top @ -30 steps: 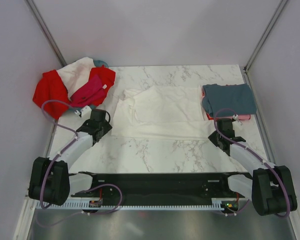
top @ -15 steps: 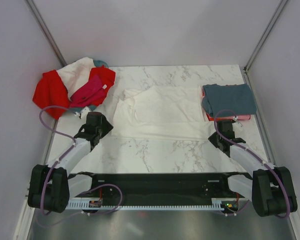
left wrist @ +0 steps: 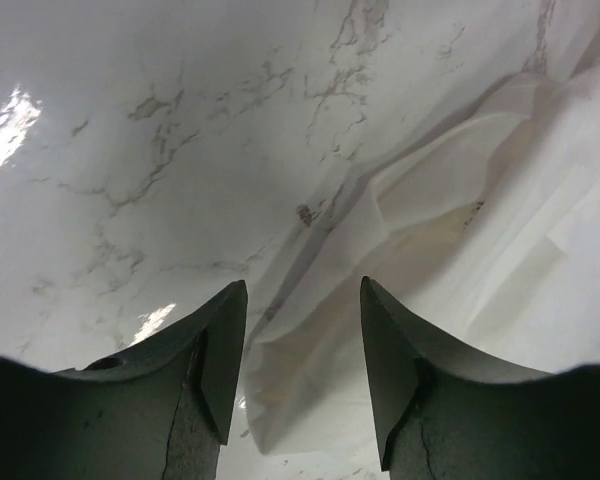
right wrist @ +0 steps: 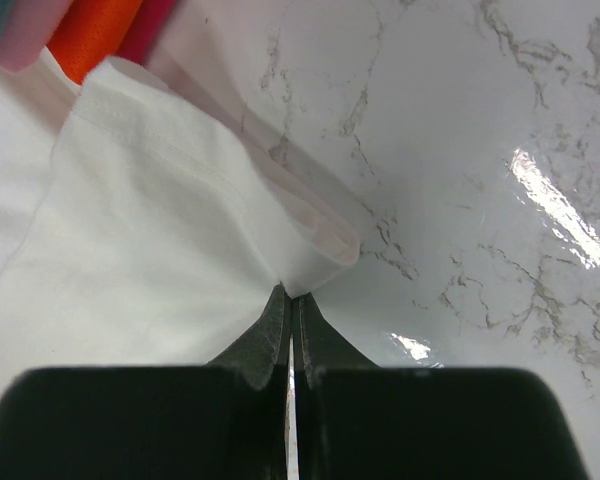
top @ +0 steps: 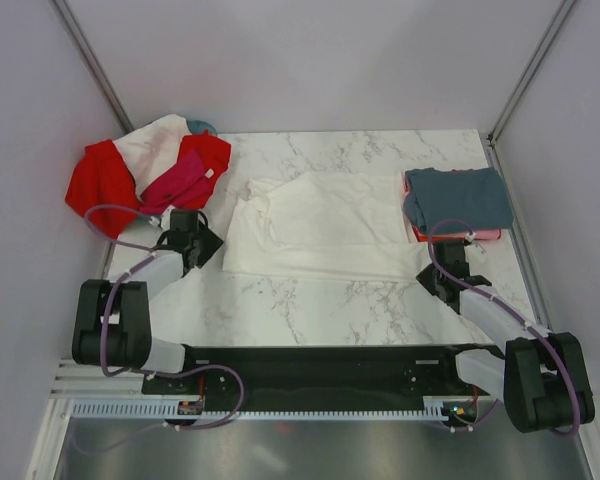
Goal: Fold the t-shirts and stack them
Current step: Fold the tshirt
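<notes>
A white t-shirt lies spread on the marble table. My left gripper is open at its near left corner. In the left wrist view the shirt's corner lies on the table between the open fingers of this gripper. My right gripper is shut on the shirt's near right corner. In the right wrist view the right gripper pinches a folded edge of the white shirt. A slate grey-blue shirt lies folded on a coral pink one at the right.
A heap of a red shirt, a white one and a magenta one lies over a teal shirt at the far left. Grey walls close the table on three sides.
My left gripper has moved a little farther away, to the white shirt's near left corner, and its arm has folded back. The right arm has barely moved.
</notes>
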